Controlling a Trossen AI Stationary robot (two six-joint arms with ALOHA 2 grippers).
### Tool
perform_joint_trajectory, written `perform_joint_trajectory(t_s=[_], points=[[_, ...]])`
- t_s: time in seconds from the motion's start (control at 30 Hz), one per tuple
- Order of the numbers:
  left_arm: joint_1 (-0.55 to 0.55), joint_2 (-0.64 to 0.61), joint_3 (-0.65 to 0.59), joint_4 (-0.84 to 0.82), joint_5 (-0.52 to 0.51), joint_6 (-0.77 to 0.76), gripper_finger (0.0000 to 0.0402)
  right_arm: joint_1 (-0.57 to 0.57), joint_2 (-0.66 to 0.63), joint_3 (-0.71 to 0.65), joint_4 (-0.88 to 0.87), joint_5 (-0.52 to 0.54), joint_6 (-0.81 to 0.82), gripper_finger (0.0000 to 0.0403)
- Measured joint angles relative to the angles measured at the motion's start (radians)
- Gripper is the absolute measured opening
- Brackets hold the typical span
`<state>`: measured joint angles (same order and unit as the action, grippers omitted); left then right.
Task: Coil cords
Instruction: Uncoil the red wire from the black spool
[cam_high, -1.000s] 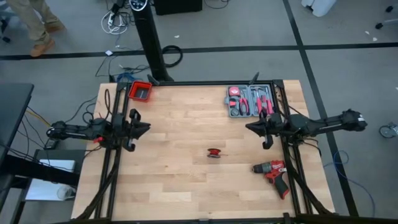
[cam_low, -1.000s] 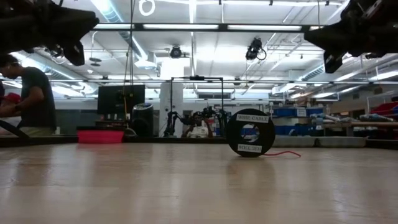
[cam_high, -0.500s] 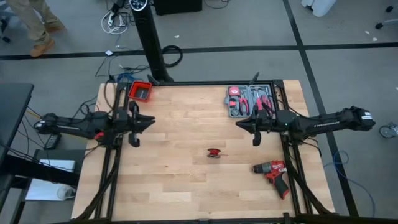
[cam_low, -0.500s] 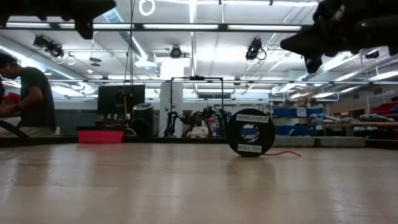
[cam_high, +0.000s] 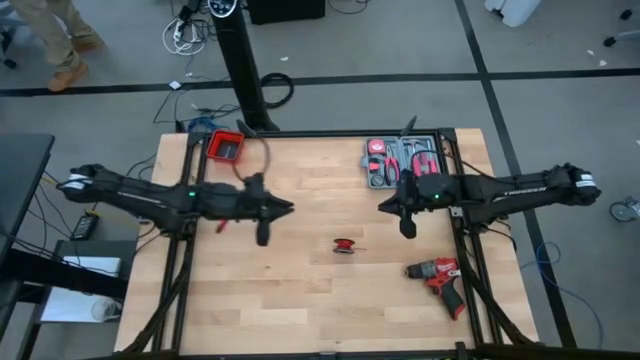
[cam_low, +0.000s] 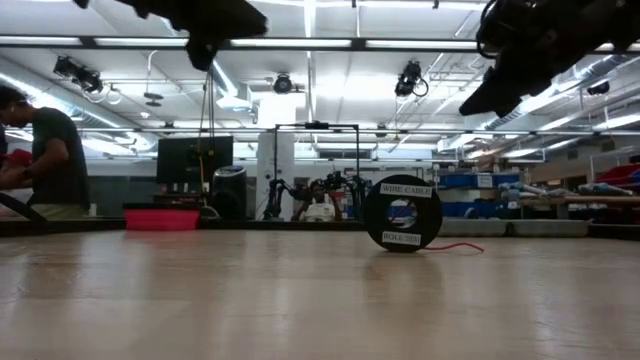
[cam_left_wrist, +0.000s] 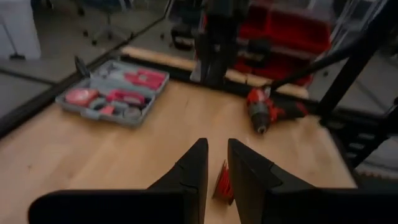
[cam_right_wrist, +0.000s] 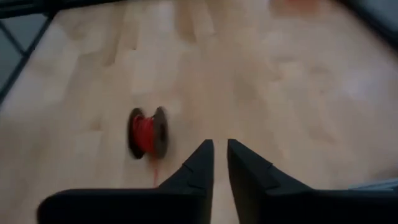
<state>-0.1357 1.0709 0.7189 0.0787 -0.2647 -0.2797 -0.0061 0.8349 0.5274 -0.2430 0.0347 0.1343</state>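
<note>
The cord is a thin red wire wound on a small black spool (cam_high: 344, 245) near the table's middle. The spool stands on the rims of its two discs (cam_low: 402, 213), and a short red tail (cam_low: 455, 246) lies on the wood beside it. My left gripper (cam_high: 287, 210) hangs slightly open above the table, to the spool's left and farther back; its wrist view shows the spool (cam_left_wrist: 222, 182) just past its fingers. My right gripper (cam_high: 383, 207) hangs slightly open to the spool's right and farther back; the spool also shows in the right wrist view (cam_right_wrist: 148, 132). Both are well above the wood in the low view.
A grey case of red-handled tools (cam_high: 402, 160) lies at the far right. A red drill (cam_high: 440, 280) lies at the near right. A red bin (cam_high: 226, 147) stands at the far left corner. A person (cam_low: 40, 150) stands beyond the table.
Both arms have reached in from the table's sides toward the spool. My left gripper has gone far toward the right edge, my right gripper a shorter way toward the left edge. The spool has stayed where it was.
</note>
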Motion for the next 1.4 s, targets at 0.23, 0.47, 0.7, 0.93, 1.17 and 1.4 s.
perform_joint_trajectory(t_s=[0.23,0.47,0.7,0.93,1.17,1.4], points=[[0.042,0.238,0.132,-0.001,0.028,0.051,0.0064,0.056,0.125,-0.006,0.116,-0.039,0.079,0.0129],[0.07,0.366,0.193,-0.005,0.096,0.035,0.0064,0.099,0.283,-0.006,0.223,-0.07,0.16,0.0142],[0.069,0.428,0.201,-0.004,0.181,-0.043,0.0064,0.137,0.43,-0.007,0.334,-0.062,0.18,0.0133],[0.062,0.451,0.201,-0.016,0.351,-0.096,0.0064,0.15,0.511,-0.007,0.396,-0.046,0.179,0.0132],[0.009,0.459,0.2,-0.019,0.409,0.023,0.0064,0.158,0.576,-0.005,0.466,0.001,0.171,0.0132],[-0.038,0.476,0.201,-0.01,0.24,0.071,0.007,0.158,0.587,-0.004,0.504,0.019,0.163,0.0132]])
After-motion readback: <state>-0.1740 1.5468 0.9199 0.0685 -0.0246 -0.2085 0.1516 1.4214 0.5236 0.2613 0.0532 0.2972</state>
